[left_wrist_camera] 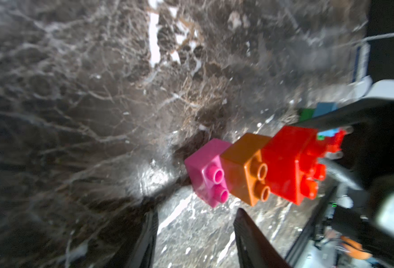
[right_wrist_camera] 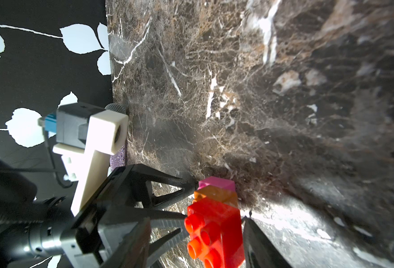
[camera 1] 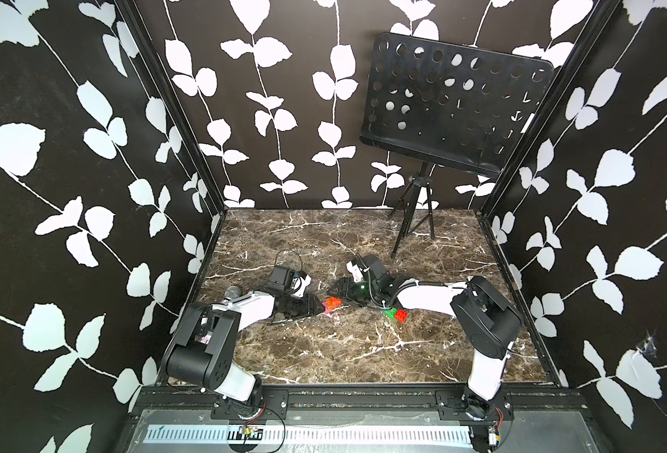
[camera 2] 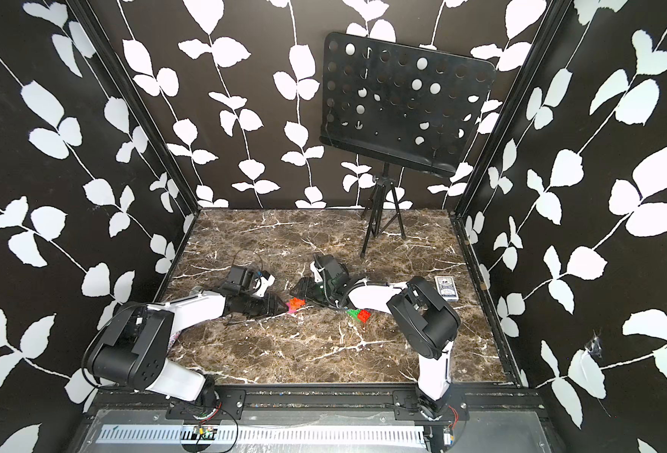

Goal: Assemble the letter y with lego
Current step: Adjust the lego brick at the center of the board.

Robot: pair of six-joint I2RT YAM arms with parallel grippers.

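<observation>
A brown marbled surface (camera 1: pixel 324 353) lies between walls (camera 1: pixel 69 157) printed with white leaves on black. A black music stand (camera 1: pixel 453 106) with a holed plate stands on its tripod near the back wall, right of centre. The right arm (camera 1: pixel 426 298) and the left arm (camera 1: pixel 245 310) both lie low and reach toward each other at mid-surface, tips nearly meeting. A microphone (camera 1: pixel 233 292) lies just behind the left arm, and in a top view a card box (camera 2: pixel 445 289) lies near the right edge, just beside the right arm's elbow.

Between the 2 arms is a row of 3 joined bricks (camera 1: pixel 332 304): a pink brick (left_wrist_camera: pixel 205 169), an orange brick (left_wrist_camera: pixel 242 167) and a red brick (left_wrist_camera: pixel 286 160), studs all facing the same way. The right jaws stand parted around the red brick at its end of the row. The left jaws stand released, parted, with the pink end just ahead of their tips and nothing between them. Whether the pink end touches the surface I cannot tell.

Under the right forearm, apart from the row, a green brick (camera 1: pixel 390 313) lies on the surface with a second red brick (camera 1: pixel 401 315) touching it, and a blue brick (left_wrist_camera: pixel 325 108) shows blurred beside the green brick
</observation>
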